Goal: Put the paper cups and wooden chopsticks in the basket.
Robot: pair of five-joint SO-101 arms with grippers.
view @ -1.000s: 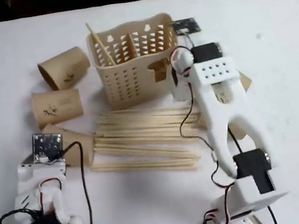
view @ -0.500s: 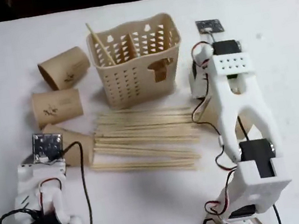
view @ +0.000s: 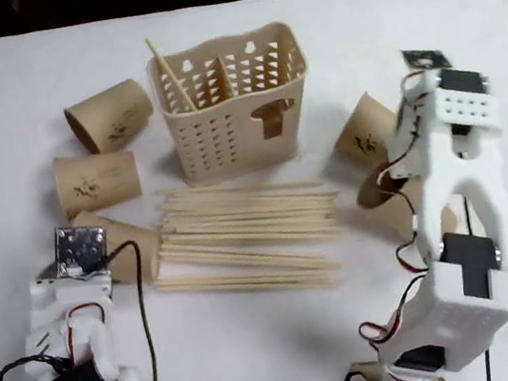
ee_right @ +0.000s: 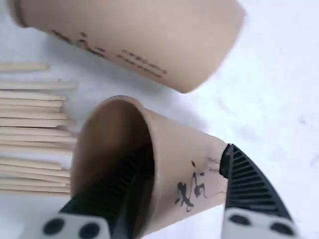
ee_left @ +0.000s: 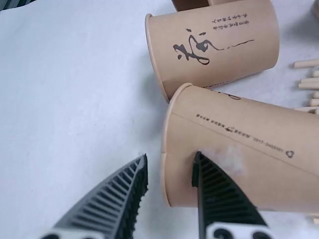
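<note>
Basket [view: 237, 145] holds one chopstick [view: 165, 69], while right of it the right gripper [ee_right: 189, 149] gapes astride a paper cup [ee_right: 174, 164] wall, left gripper [ee_left: 170, 157] spread too.

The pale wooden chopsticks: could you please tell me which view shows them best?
The high view: the whole pile of pale wooden chopsticks lies unobstructed beside the cream slotted plastic basket. The left wrist view catches a few tips; the right wrist view, one end of the pile.
</note>
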